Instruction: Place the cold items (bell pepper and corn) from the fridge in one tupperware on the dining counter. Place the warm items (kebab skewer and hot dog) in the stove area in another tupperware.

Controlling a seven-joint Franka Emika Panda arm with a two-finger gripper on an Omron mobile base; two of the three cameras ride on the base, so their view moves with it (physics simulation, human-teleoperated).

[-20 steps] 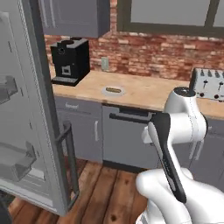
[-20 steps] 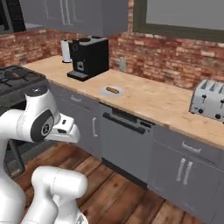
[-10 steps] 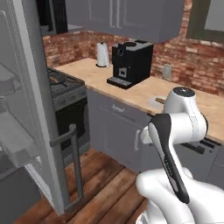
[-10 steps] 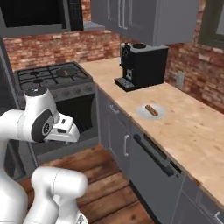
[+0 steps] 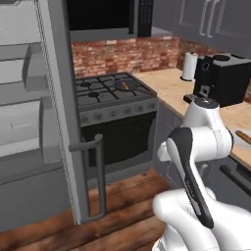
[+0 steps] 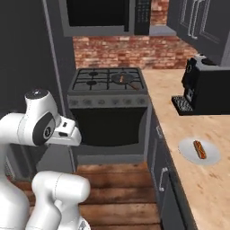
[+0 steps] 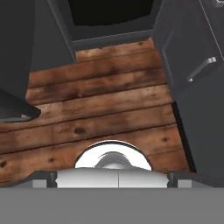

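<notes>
1. In the left base view, the fridge (image 5: 54, 117) stood at the left with its door swung wide, pale inner shelves showing and a long handle low on the door's edge. Just beyond it was the stove area (image 5: 112, 105), black oven door below and dark burners on top. A pan (image 5: 126, 85) sat on the right rear burner. Past the stove ran a beige counter (image 5: 171, 86) with a paper towel roll (image 5: 188, 66) and a black coffee machine (image 5: 223, 78). The white arm rose at the lower right.

2. In the right base view, the stove area (image 6: 110, 105) faced the camera squarely, the pan (image 6: 123, 79) holding something thin and reddish-brown, too small to name. On the counter (image 6: 202, 179) to the right, the hot dog (image 6: 199, 149) lay on a round plate (image 6: 199, 151), nearer than the coffee machine (image 6: 202, 87).

3. In the hand view, the gripper (image 7: 113, 178) pointed down at a wooden plank floor (image 7: 100, 113), near the oven base and grey cabinet doors (image 7: 197, 74). Its jaws stood spread wide, grasping nothing.
</notes>
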